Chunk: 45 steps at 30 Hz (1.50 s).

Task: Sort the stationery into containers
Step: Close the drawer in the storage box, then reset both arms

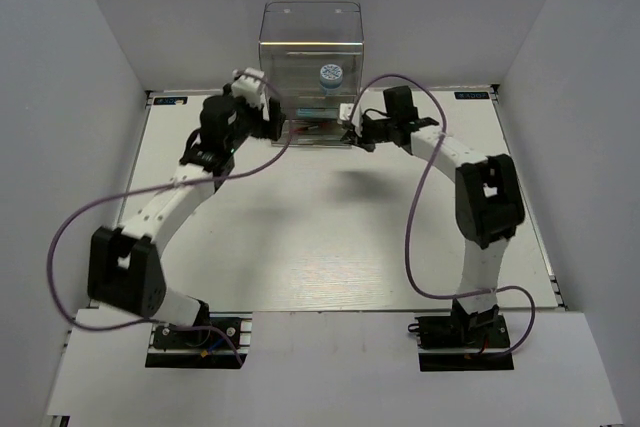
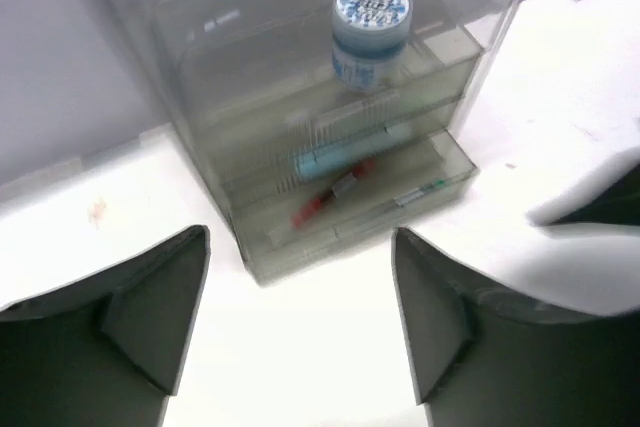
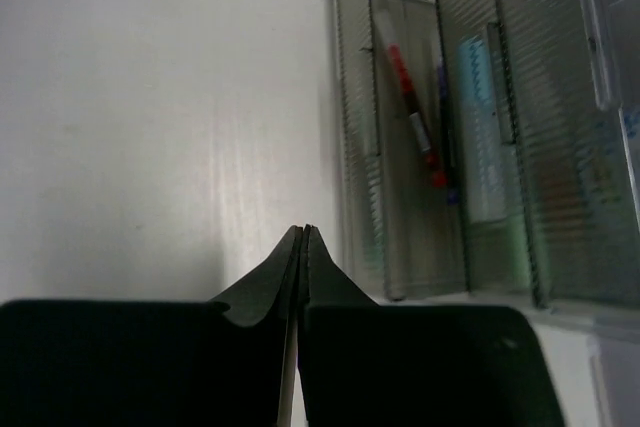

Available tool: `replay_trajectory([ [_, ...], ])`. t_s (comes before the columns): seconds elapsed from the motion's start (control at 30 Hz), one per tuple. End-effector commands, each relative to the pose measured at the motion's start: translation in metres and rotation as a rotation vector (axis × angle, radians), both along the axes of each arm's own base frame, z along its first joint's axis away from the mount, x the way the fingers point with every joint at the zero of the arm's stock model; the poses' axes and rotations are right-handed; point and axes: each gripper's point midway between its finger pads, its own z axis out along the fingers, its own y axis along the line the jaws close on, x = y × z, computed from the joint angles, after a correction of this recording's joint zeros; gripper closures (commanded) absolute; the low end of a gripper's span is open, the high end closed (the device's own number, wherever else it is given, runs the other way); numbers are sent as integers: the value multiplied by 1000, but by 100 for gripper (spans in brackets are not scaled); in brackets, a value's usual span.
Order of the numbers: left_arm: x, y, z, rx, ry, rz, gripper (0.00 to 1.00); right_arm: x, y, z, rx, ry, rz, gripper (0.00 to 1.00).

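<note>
One left claw (image 2: 300, 237) gapes at the cabinet (image 2: 200, 67), right claw (image 3: 303, 230) pinched beside.

white links (image 1: 165, 209), black joints (image 1: 125, 269), looping purple cables (image 1: 408, 247), dark wedge fingers (image 2: 150, 317) on left end effector (image 2: 300, 234).

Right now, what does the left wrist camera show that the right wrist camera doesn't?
Left wrist only: the whole blue-and-white roll standing above the clear drawers, and the open left hand. Both: the right hand, shut and empty, and those drawers holding the orange-capped tube and the light-blue tube.
</note>
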Motion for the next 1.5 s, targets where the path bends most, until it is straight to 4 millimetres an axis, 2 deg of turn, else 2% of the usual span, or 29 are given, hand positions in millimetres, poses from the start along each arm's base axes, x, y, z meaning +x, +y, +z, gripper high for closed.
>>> replay_trajectory([
  [0.0,-61,20,-63,-164,288,122,10,18,25,-12,-44,-55,94,100],
  [0.03,-77,27,-52,-201,265,139,5,27,31,-8,-62,-108,109,100],
  [0.07,-94,32,-78,-232,333,173,5,34,37,-17,-76,-113,113,100],
  [0.1,-103,37,-81,-252,338,193,3,38,42,-32,-118,-115,97,100],
  [0.13,-114,41,-87,-265,356,211,1,46,46,-32,-123,-141,87,100],
  [0.17,-129,46,-91,-307,364,231,1,51,50,-51,-155,-134,79,100],
  [0.23,-144,56,-101,-328,390,280,1,64,56,-60,-180,-152,28,100],
  [0.27,-154,60,-112,-347,418,306,1,72,60,-55,-181,-172,12,100],
  [0.3,-161,63,-104,-370,393,311,1,78,58,-69,-201,-160,-17,100],
  [0.33,-167,68,-112,-361,403,326,1,85,59,-71,-213,-176,-56,100],
  [0.43,-177,74,-108,-386,392,354,1,98,62,-77,-243,-217,-126,100],
  [0.47,-179,75,-107,-394,395,356,1,108,66,-70,-223,-268,-151,100],
  [0.5,-180,77,-109,-388,399,367,1,111,66,-78,-238,-266,-179,100],
  [0.67,-185,77,-117,-410,429,383,1,133,69,-84,-254,-309,-280,100],
  [0.7,-185,77,-117,-410,429,383,1,138,76,-74,-238,-328,-288,100],
  [0.77,-187,76,-118,-417,444,381,1,141,76,-82,-250,-327,-300,100],
  [0.8,-187,74,-118,-419,448,371,1,145,77,-77,-244,-337,-307,100],
  [1.0,-186,71,-119,-429,455,365,1,163,80,-77,-247,-388,-338,100],
  [1.03,-185,71,-114,-441,450,365,1,169,82,-68,-236,-408,-353,100],
  [1.13,-186,71,-116,-437,457,368,1,172,82,-72,-239,-397,-358,100],
  [1.2,-186,71,-116,-437,457,368,1,163,85,-61,-217,-385,-318,100],
  [1.23,-187,71,-113,-452,451,367,1,146,82,-87,-238,-336,-289,100],
  [1.27,-188,73,-118,-446,456,379,1,139,82,-70,-217,-336,-266,100],
  [1.3,-188,73,-115,-451,447,376,1,111,92,-62,-151,-285,-143,96],
  [1.33,-190,74,-116,-451,447,376,1,95,91,-43,-135,-267,-102,92],
  [1.37,-190,73,-116,-459,450,378,1,71,90,-30,-96,-242,-35,86],
  [1.4,-190,73,-116,-459,450,378,1,42,85,-51,-90,-150,14,70],
  [1.43,-190,73,-113,-464,441,375,1,20,81,-38,-56,-132,38,61],
  [1.47,-189,75,-113,-463,437,384,1,2,73,-48,-53,-78,38,46],
])
